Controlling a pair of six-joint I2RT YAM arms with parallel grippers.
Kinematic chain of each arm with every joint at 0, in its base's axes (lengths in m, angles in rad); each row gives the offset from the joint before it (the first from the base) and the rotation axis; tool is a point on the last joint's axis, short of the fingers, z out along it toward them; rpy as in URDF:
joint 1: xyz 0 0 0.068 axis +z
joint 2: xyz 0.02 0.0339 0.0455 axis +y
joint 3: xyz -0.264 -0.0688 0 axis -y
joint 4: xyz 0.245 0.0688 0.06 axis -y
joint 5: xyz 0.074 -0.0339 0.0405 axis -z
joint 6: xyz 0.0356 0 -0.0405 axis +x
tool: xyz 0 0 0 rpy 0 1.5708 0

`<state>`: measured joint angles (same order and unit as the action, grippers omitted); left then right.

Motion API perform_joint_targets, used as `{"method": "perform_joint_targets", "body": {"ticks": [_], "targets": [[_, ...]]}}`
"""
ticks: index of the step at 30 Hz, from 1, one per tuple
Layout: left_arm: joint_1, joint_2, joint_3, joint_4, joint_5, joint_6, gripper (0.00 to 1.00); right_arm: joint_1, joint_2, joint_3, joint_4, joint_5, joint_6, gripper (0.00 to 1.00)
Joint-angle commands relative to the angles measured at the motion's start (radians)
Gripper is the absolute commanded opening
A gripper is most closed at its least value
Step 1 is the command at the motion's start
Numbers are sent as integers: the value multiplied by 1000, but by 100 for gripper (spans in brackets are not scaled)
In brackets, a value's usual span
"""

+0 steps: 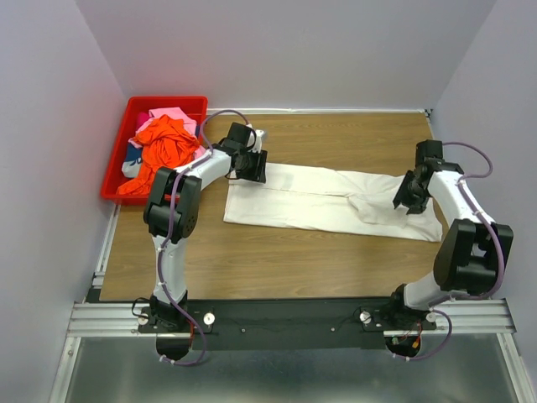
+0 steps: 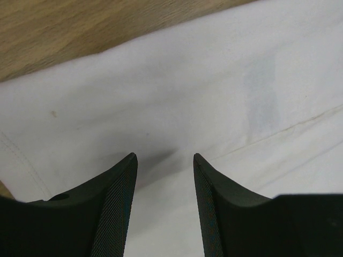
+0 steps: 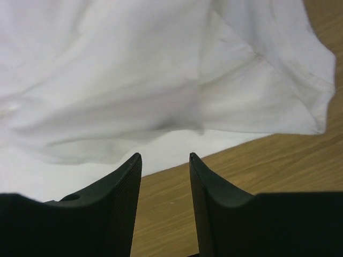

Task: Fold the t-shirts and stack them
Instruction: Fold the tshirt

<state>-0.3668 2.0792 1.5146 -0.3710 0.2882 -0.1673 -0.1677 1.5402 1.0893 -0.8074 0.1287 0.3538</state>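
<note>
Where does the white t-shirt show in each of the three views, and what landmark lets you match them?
Top external: the white t-shirt lies spread across the middle of the table.
Left wrist: it fills nearly the whole picture, except the top left corner.
Right wrist: it covers the upper part.
Shared landmark: the wooden table, seen top left in left wrist and lower right in right wrist.

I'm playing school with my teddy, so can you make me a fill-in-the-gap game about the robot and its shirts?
1. The t-shirt spread out on the table is ____ in colour.
2. The orange shirt lies in a bin coloured ____.
3. The left gripper and right gripper both have their jaws ____, holding nothing.

Missing words: white; red; open.
</note>
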Motion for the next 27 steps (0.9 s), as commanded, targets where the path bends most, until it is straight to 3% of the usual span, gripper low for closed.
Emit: {"method": "perform_joint_targets", "body": {"ticks": [1,8,17,27], "targets": [[-4,9,15,-16,16,9,54,103,-43,76,46,-162,-41,48],[-4,-1,-4,-13,16,8,54,359,75,60,149,-282,-4,48],[-4,-33,-63,1,8,8,54,375,202,44,183,-218,5,48],[-4,-59,-102,12,-1,-5,54,375,229,72,129,63,24,50]]}}
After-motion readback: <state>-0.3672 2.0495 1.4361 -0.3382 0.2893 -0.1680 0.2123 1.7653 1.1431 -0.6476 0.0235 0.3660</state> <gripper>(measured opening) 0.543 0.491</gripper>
